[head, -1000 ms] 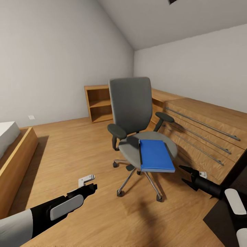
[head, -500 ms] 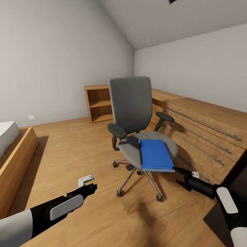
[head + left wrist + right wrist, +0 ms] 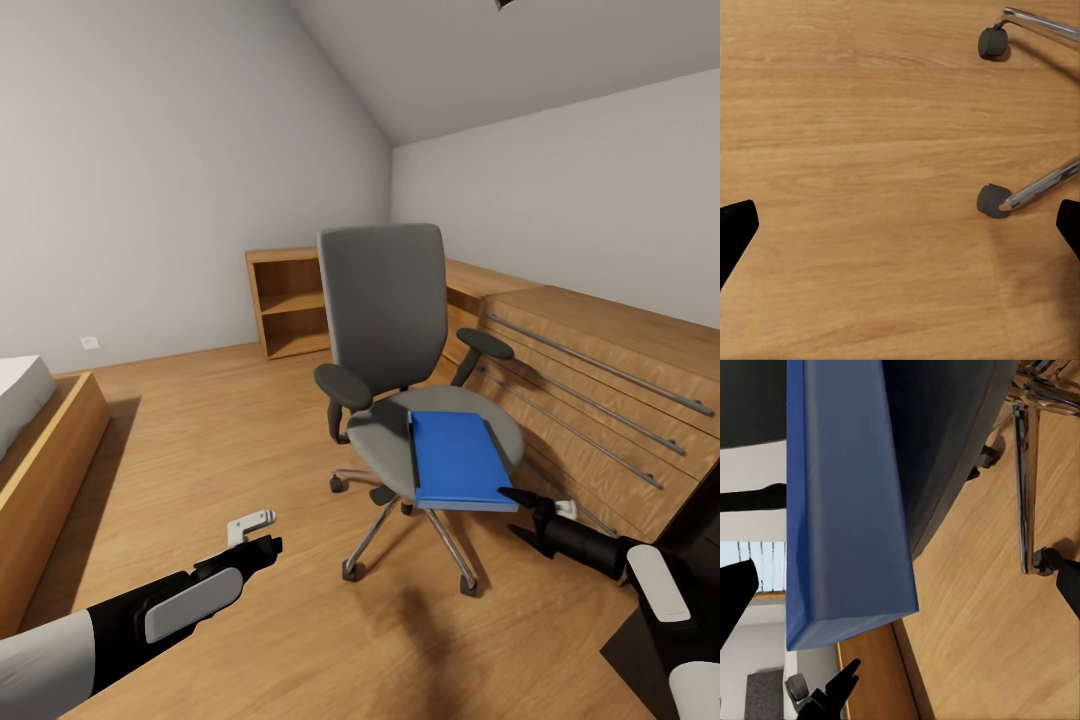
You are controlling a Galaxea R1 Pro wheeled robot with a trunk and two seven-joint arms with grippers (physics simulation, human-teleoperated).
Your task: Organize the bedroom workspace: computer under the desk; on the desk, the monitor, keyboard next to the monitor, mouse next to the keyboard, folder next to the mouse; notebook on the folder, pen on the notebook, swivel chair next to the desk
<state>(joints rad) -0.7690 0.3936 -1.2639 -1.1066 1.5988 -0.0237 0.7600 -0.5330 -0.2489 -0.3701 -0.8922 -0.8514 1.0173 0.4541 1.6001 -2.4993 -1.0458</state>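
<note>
Blue folder [image 3: 456, 460]: lies flat on the grey seat of the swivel chair [image 3: 385, 300], its near edge overhanging the seat front.
Right gripper [image 3: 520, 512]: jaws apart, tips just beside the folder's near right corner, one above and one below; contact cannot be told.
Left gripper [image 3: 262, 532]: low over the wooden floor [image 3: 200, 450], jaws spread wide, holding nothing, well apart from the chair.
Bed frame [image 3: 50, 450]: at the left edge.

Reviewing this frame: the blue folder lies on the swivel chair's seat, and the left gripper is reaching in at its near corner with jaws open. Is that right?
One thing is wrong: it is the right gripper, not the left, at the near corner of the folder, jaws open, as the head view shows. The folder does lie on the swivel chair seat. The left gripper hangs over the floor, apart from the chair.
</note>
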